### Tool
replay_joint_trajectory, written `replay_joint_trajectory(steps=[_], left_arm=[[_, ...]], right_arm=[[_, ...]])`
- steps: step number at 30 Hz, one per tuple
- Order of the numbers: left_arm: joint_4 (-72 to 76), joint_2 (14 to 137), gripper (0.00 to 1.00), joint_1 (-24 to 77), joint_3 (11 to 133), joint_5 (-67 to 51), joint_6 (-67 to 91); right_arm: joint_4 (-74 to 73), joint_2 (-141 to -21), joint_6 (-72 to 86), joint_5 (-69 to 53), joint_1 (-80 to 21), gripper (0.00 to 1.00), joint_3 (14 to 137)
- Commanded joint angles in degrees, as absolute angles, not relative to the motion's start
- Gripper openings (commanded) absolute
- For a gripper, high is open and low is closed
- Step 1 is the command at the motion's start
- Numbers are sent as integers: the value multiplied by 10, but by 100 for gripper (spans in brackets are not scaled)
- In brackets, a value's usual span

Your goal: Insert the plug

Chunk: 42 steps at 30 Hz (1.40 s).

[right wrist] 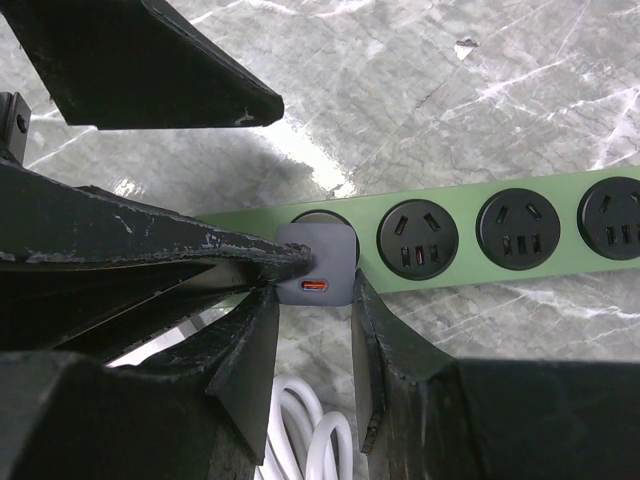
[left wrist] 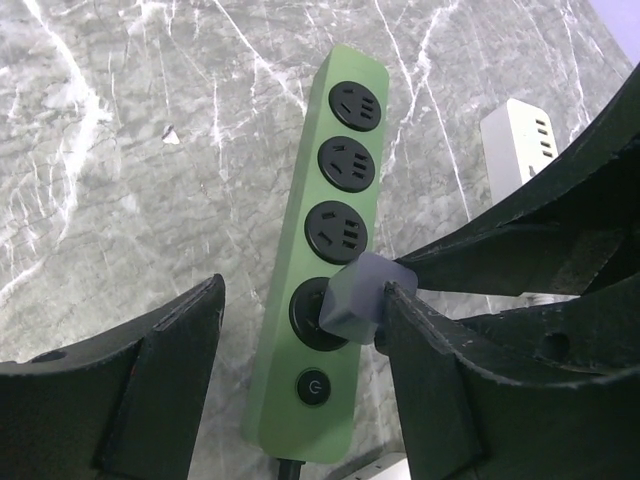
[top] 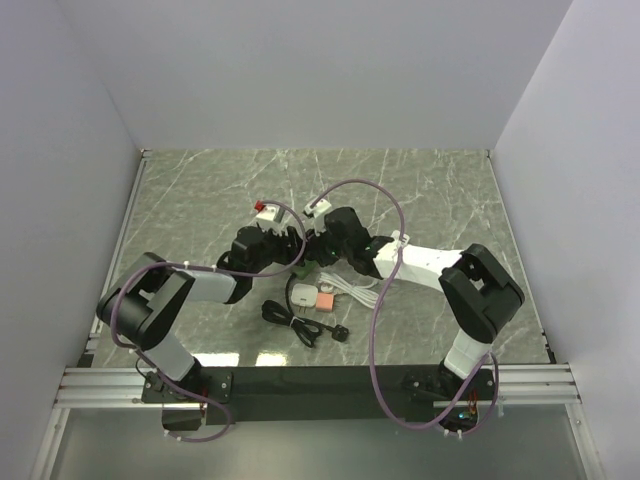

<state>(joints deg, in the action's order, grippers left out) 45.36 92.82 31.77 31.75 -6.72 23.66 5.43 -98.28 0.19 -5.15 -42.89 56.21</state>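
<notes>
plug [right wrist: 318, 262]: a grey square adapter with an orange port on the face toward the right wrist camera. It is sitting over the end socket of the power strip, the one next to the switch. Whether its pins are fully in cannot be told.
power strip [left wrist: 352, 62]: a green bar with four round black sockets in a row, lying flat on the tabletop. Three sockets [left wrist: 347, 162] are standing free.
switch [left wrist: 313, 386]: a round black button, sitting at the cable end of the power strip, just beside the occupied socket.
right gripper [right wrist: 314, 300]: is clamping the plug, one finger pressing on each side along the strip's length.
left gripper [left wrist: 302, 290]: is hanging over the power strip, spread wide and holding nothing. One finger [left wrist: 425, 350] is touching the plug's edge and the other is standing off to the strip's far side.
tabletop [top: 200, 190]: a grey-green marble pattern.
white socket block [left wrist: 518, 140]: is lying near the power strip.
white cable [right wrist: 300, 402]: is looping on the tabletop beside the strip.
black cable [top: 295, 322]: is lying coiled nearer the arm bases, joined to the power strip.
pink block [top: 325, 299]: is lying next to a white piece. Too small to identify.
</notes>
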Motion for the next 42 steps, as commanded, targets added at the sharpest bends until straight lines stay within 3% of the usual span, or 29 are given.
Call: replay_joint_trajectory(steps=[1, 42], left_arm=[[466, 935, 70, 336, 322, -87, 232], [527, 998, 51, 417, 243, -39, 224]], right_arm=[[-55, -1032, 42, -87, -457, 0, 517], [-1, -1085, 100, -109, -504, 0, 451]])
